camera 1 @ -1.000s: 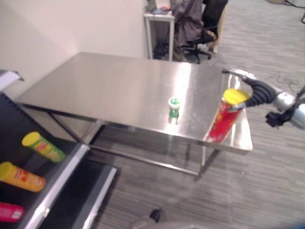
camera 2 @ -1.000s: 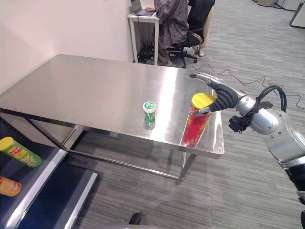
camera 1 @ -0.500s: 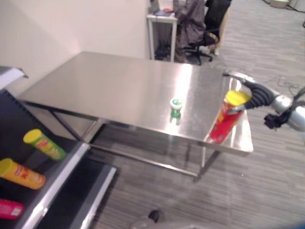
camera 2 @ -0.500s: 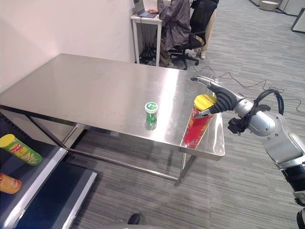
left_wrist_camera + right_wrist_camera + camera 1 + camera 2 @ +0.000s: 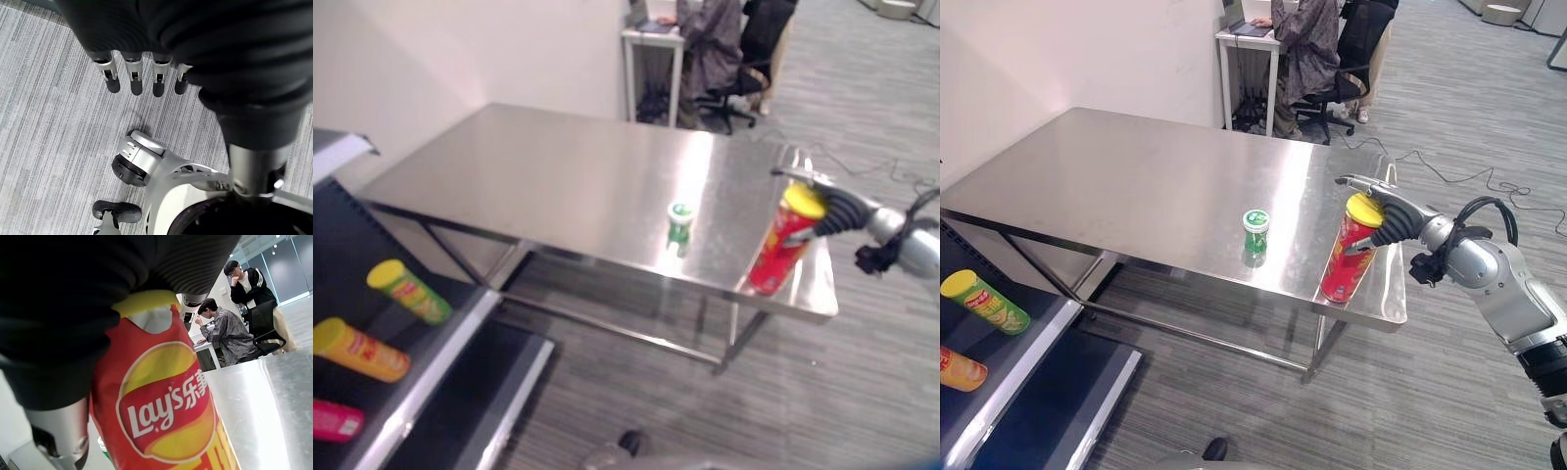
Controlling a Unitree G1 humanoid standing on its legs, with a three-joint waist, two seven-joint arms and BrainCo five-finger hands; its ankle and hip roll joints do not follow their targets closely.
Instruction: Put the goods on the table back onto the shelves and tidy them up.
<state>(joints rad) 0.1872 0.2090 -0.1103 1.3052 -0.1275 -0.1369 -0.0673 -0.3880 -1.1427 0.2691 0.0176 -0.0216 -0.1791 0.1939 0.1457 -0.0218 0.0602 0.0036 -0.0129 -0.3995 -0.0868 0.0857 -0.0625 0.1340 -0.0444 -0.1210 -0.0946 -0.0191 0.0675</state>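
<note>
Reaching in from the far right corner of the bare stainless-steel table (image 5: 1136, 186), our right hand (image 5: 1386, 217) sat at the top of the tall red cardboard crisp tube with the yellow plastic lid (image 5: 1351, 250); its fingers lay over and round the lid end, with the thumb on the near side, and our wrist view showed the tube (image 5: 161, 396) pressed right against the palm cover, but the hold was not yet closed on it. The tube stood upright, its base on the table's right edge and its top by the hand. We judged it light and stiff but easy to dent, with a glossy, slippery wall and a lid that could pop off, so a hold lower down, round the middle of the body, seemed safer than one at the lid. Well apart from the hand, toward the table's middle, stood a small green bottle with a white-and-green cap (image 5: 1255, 235), upright and untouched. Far off on the other side, two yellow-capped tubes (image 5: 408, 291) stood upright on the dark shelf (image 5: 460, 338). Our left hand (image 5: 142, 73) hung over the grey carpet floor (image 5: 44, 147), fingers straight and holding nothing.
</note>
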